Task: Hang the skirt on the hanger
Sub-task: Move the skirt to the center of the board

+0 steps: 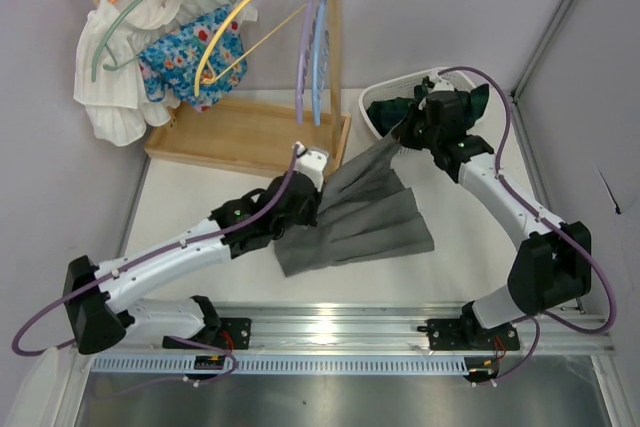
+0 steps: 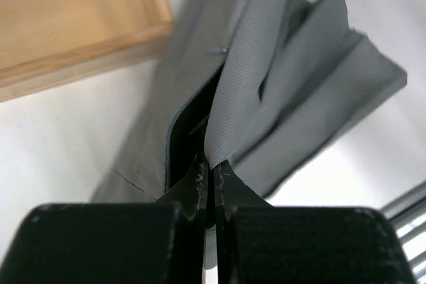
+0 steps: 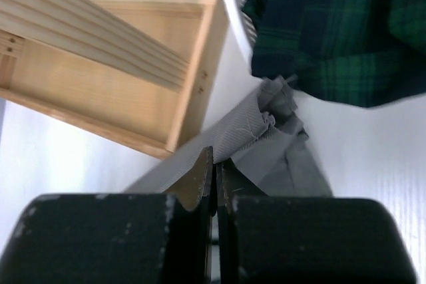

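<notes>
Item 1, grey pleated skirt (image 1: 360,217): I see it near the middle of the white table (image 1: 190,197). Its hem is fanned flat toward the near edge, and its narrow waist end is drawn up toward the far right corner.

Item 2, left gripper (image 2: 213,164): its fingers are pressed together on a fold at the skirt's left edge, close to the rack's base.

Item 3, right gripper (image 3: 214,167): its fingers are clamped on the bunched waist end, just beside the basket.

Item 4, light wooden clothes rack (image 1: 240,132): it stands at the far left corner, with its tray base on the table and a rail across the top.

Item 5, lilac plastic hanger (image 1: 303,57) and blue plastic hanger (image 1: 321,57): they hang side by side at the rail's right end.

Item 6, white ruffled garment (image 1: 110,77) and blue floral garment (image 1: 180,57): they hang further left on the same rail.

Item 7, white mesh basket (image 1: 374,112): it sits in the far right corner and holds a dark green plaid cloth (image 3: 333,31).
</notes>
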`<action>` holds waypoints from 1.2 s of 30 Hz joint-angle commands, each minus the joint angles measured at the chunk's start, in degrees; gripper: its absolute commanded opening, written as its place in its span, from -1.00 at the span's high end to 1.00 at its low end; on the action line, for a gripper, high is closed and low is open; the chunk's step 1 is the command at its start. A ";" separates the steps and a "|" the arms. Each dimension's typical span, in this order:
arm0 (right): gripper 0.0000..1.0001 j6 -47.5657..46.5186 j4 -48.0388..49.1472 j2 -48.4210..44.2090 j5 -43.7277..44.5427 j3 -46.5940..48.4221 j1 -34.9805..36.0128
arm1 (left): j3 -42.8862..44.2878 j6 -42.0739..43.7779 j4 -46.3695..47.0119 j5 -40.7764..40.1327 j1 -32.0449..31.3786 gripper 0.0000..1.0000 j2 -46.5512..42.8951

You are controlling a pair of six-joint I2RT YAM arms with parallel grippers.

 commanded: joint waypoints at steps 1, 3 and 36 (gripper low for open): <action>1.00 -1.49 1.19 -3.06 2.62 -3.50 -3.26 | -1.59 3.77 2.07 4.06 -4.34 1.00 3.90; 1.00 -1.22 2.50 -7.19 -0.95 -8.49 -6.15 | -2.46 5.70 2.69 3.28 -8.63 1.00 5.92; 1.00 3.88 -0.67 -11.00 -0.28 -12.40 -6.08 | 4.12 56.94 15.44 12.32 14.63 1.00 3.98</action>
